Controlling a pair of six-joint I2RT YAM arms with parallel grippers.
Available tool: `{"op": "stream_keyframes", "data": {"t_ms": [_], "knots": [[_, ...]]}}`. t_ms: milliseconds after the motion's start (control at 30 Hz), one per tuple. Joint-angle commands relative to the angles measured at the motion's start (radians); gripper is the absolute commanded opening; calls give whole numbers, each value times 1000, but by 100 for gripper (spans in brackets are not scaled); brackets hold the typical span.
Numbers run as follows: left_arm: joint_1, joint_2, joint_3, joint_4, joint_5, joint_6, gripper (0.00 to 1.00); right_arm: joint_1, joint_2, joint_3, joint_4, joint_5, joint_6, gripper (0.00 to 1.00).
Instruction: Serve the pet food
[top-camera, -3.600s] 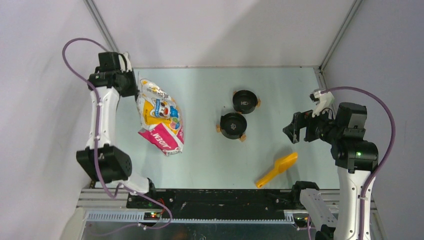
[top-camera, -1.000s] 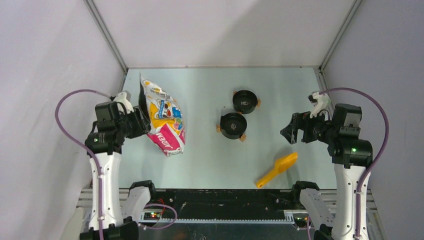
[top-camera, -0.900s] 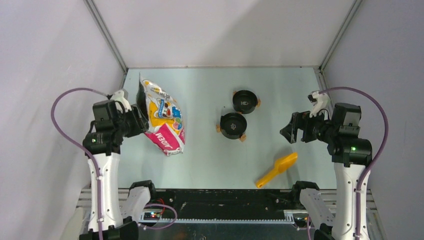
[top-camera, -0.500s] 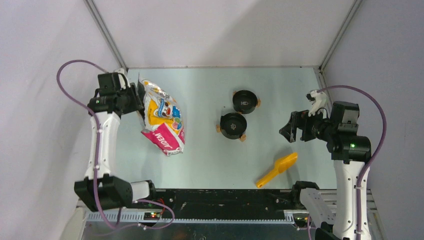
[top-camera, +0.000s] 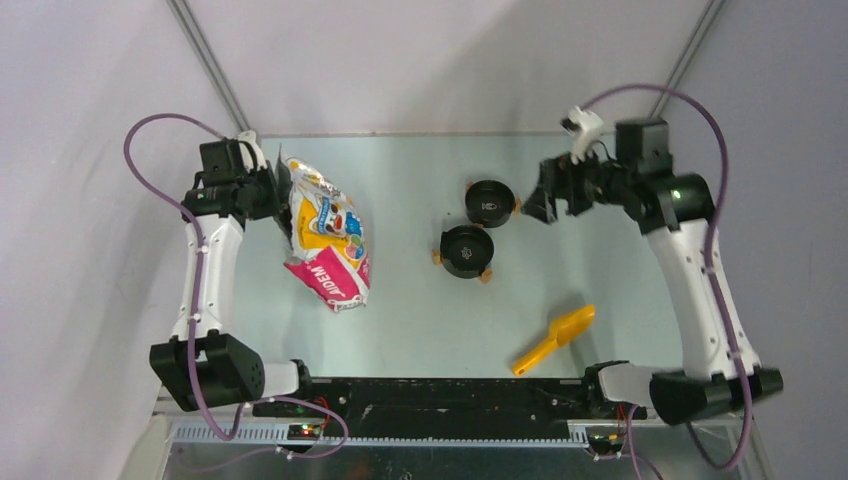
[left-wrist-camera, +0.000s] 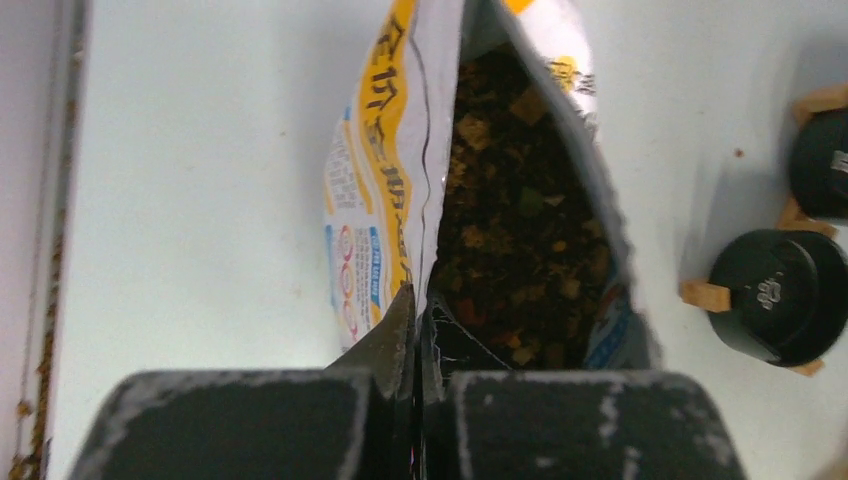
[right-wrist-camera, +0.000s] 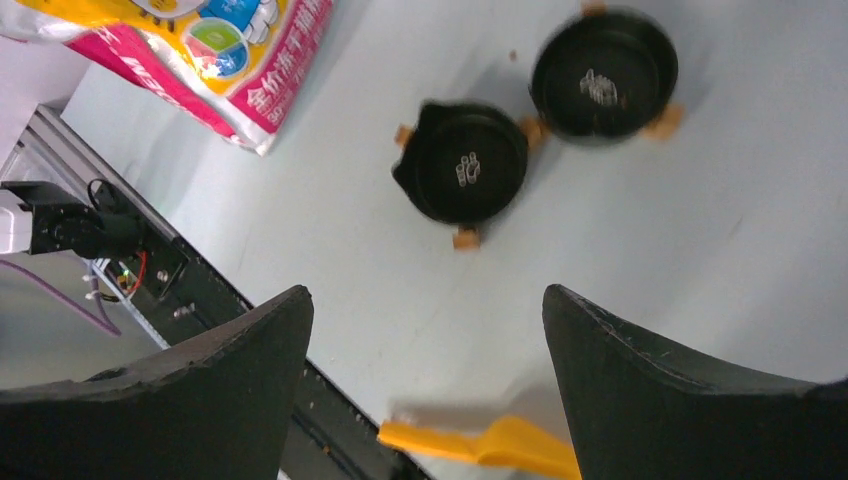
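Pale bench (top-camera: 420, 310) carries all. Cartoon-cat bag (top-camera: 325, 235) lies at left, mouth gaping (far end); left jaws pinched tight on its rim. Black near bowl (top-camera: 467, 250), far bowl (top-camera: 490, 202) mid-bench; right jaws spread wide, empty, hovering beside far bowl. Yellow scoop (top-camera: 553, 339) near right. Brown pet food (left-wrist-camera: 510, 220) inside bag.
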Motion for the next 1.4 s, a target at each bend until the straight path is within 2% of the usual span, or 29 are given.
{"op": "stream_keyframes", "data": {"t_ms": [0, 100, 167, 267, 300, 400, 467, 500, 567, 600, 800, 1000, 1067, 1167, 1233, 1367], "knots": [[-13, -57, -20, 199, 221, -3, 0, 200, 159, 256, 51, 134, -17, 87], [-42, -75, -70, 297, 334, -43, 0, 350, 313, 402, 75, 252, -76, 86], [-62, -87, -92, 356, 411, -91, 0, 481, 410, 494, 90, 313, -60, 86], [-89, -119, -125, 442, 515, -126, 0, 582, 576, 641, 117, 388, -9, 87], [-102, -123, -127, 433, 505, -122, 0, 619, 610, 721, 134, 400, 32, 88], [-104, -145, -99, 335, 237, -145, 0, 660, 769, 887, 154, 409, 152, 88], [-91, -178, -97, 288, 129, -157, 0, 667, 844, 976, 176, 382, 274, 87], [-80, -191, -114, 287, 122, -165, 0, 666, 865, 1013, 196, 362, 353, 87], [-64, -218, -145, 311, 165, -196, 0, 681, 922, 1064, 227, 345, 405, 87], [-61, -229, -156, 324, 230, -208, 0, 685, 961, 1098, 235, 335, 427, 87], [-52, -281, -264, 448, 336, -348, 0, 738, 1085, 1209, 305, 340, 493, 87], [-47, -314, -320, 518, 405, -405, 0, 789, 1128, 1220, 323, 560, 515, 81], [-47, -320, -325, 531, 414, -420, 0, 798, 1130, 1196, 334, 611, 501, 77], [-47, -330, -327, 532, 410, -416, 0, 806, 1143, 1184, 319, 743, 480, 61], [-47, -338, -330, 534, 419, -412, 0, 811, 1151, 1167, 314, 770, 453, 57], [-47, -343, -325, 527, 436, -403, 0, 828, 1175, 1152, 320, 826, 391, 56]]}}
